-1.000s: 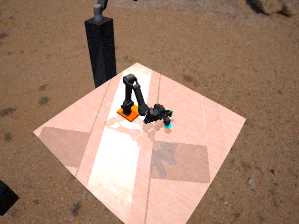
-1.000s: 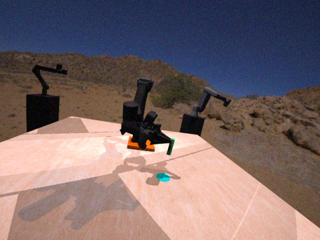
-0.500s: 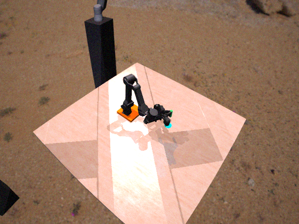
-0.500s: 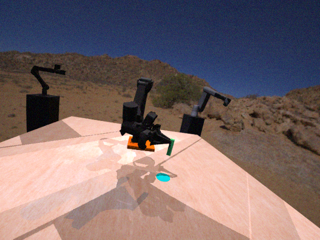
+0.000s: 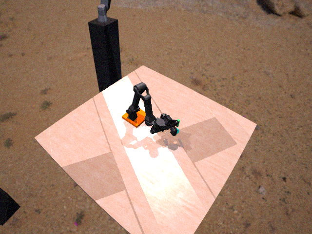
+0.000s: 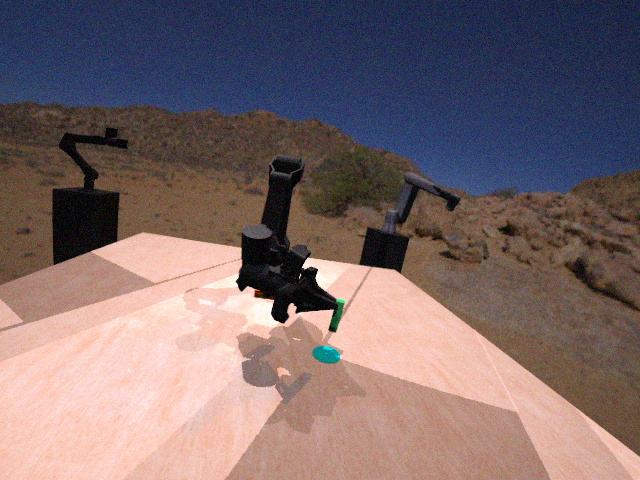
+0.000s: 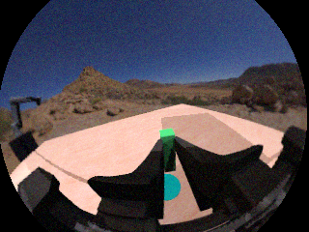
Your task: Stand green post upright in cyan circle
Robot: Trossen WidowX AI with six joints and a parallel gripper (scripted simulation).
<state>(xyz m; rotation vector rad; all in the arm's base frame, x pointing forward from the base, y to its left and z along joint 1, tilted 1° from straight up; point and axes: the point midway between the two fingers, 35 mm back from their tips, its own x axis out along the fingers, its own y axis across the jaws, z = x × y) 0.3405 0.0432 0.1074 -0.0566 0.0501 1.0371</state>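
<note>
The green post (image 5: 178, 123) (image 6: 337, 316) (image 7: 168, 151) is held near its upper end between the fingertips, close to upright with a slight tilt in the exterior view. My gripper (image 6: 336, 305) (image 7: 168, 141) is shut on it. The post's lower end hangs above the table. The cyan circle (image 6: 326, 354) (image 7: 172, 188) lies flat on the table, below the post in the exterior view. In the top view only a sliver of the circle (image 5: 177, 130) shows beside the gripper, which hides the rest.
The arm stands on an orange base plate (image 5: 136, 124) on the pale wooden table (image 5: 83, 141) (image 6: 423, 335). Shadows of the arm and darker patches lie across the table. Black pedestals (image 5: 106, 52) (image 6: 85, 222) with other arms stand beyond the table's edges.
</note>
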